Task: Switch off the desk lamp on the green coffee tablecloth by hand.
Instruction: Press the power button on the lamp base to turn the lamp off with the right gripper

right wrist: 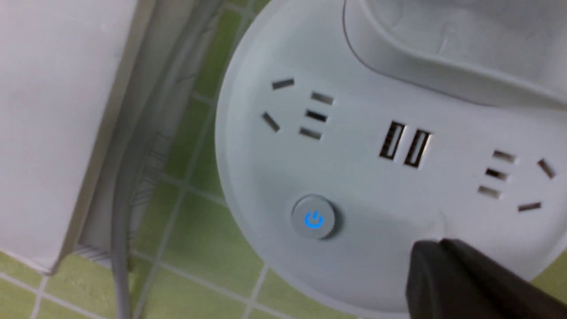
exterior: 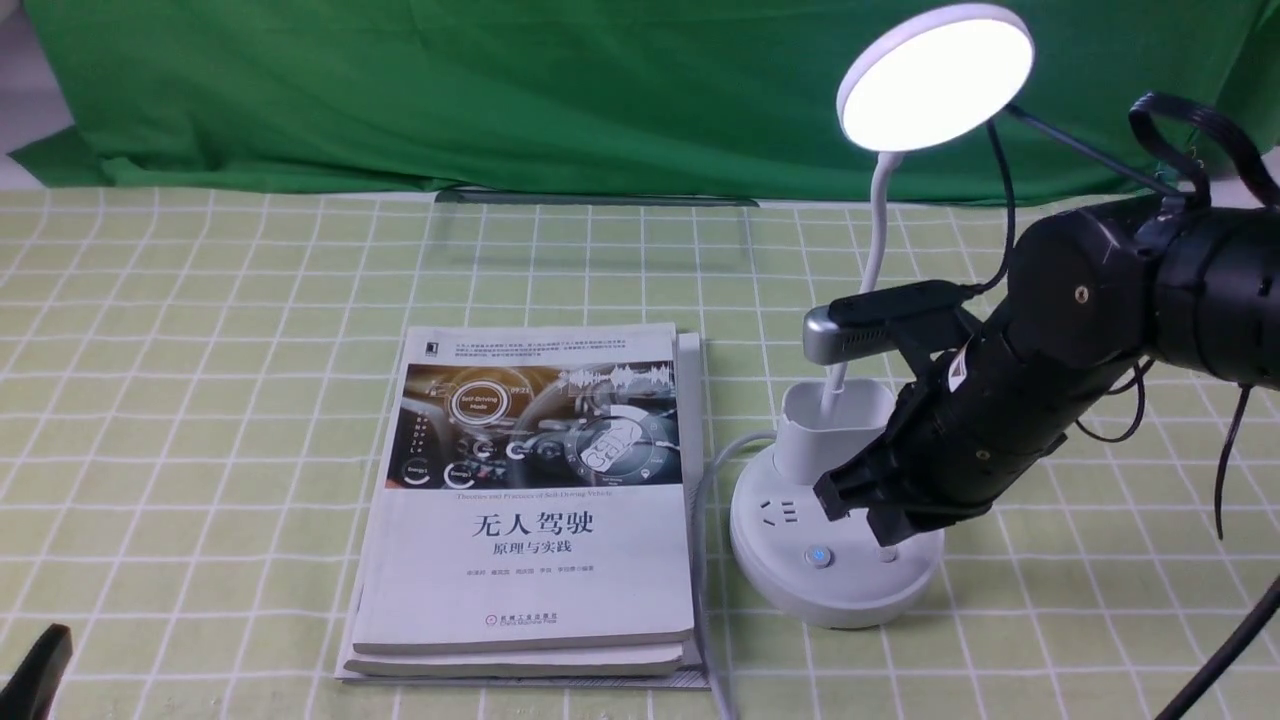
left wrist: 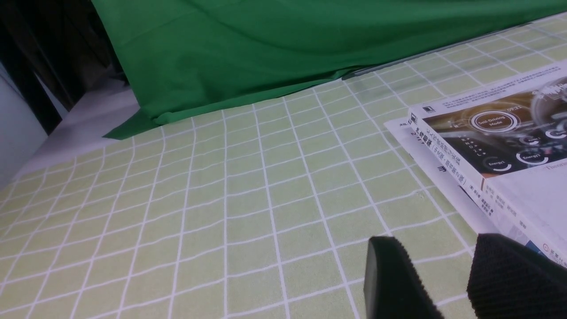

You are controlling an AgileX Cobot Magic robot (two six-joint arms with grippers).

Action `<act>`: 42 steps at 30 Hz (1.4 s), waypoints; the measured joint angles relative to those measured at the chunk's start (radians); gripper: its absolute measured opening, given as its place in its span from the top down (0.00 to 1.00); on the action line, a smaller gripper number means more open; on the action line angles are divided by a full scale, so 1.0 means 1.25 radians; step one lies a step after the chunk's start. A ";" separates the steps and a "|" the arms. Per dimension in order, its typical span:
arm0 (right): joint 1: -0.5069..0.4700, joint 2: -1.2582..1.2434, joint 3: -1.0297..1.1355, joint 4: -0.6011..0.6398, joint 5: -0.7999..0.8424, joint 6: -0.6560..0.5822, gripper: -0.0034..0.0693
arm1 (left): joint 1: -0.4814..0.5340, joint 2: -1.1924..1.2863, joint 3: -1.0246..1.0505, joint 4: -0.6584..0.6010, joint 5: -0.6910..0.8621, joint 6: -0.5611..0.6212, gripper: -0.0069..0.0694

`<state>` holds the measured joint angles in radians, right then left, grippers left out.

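Note:
The white desk lamp stands on the green coffee tablecloth (exterior: 200, 400), right of centre. Its disc head (exterior: 935, 75) glows bright. Its round base (exterior: 790, 590) shows sockets and a button lit blue (exterior: 819, 556), which also shows in the right wrist view (right wrist: 313, 218). My right gripper (exterior: 885, 530) is shut, with its tips close above the base just right of the blue button; its closed tips (right wrist: 436, 248) hide whatever lies under them. My left gripper (left wrist: 436, 248) is open and empty, low over the cloth at the near left (exterior: 35, 670).
A stack of books (exterior: 530, 500) lies left of the lamp, and its edge shows in the left wrist view (left wrist: 509, 150). The lamp's grey cable (exterior: 700, 520) runs between books and base. The lamp's cup holder (exterior: 825, 420) stands behind my right gripper. A dark green backdrop (exterior: 500, 90) hangs at the back.

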<state>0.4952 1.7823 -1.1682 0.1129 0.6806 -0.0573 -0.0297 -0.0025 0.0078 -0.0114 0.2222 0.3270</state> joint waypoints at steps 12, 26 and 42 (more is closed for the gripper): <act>-0.005 0.029 -0.006 -0.002 0.010 -0.007 0.89 | 0.000 0.000 0.000 0.000 0.000 0.000 0.59; -0.005 -0.036 -0.001 -0.006 -0.001 -0.007 0.89 | 0.000 0.000 0.000 0.000 0.000 0.000 0.59; -0.005 0.026 -0.005 -0.008 0.016 -0.008 0.89 | 0.000 0.000 0.000 0.000 0.000 0.000 0.59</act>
<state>0.4884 1.8149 -1.1744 0.1026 0.7000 -0.0669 -0.0297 -0.0025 0.0078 -0.0114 0.2222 0.3270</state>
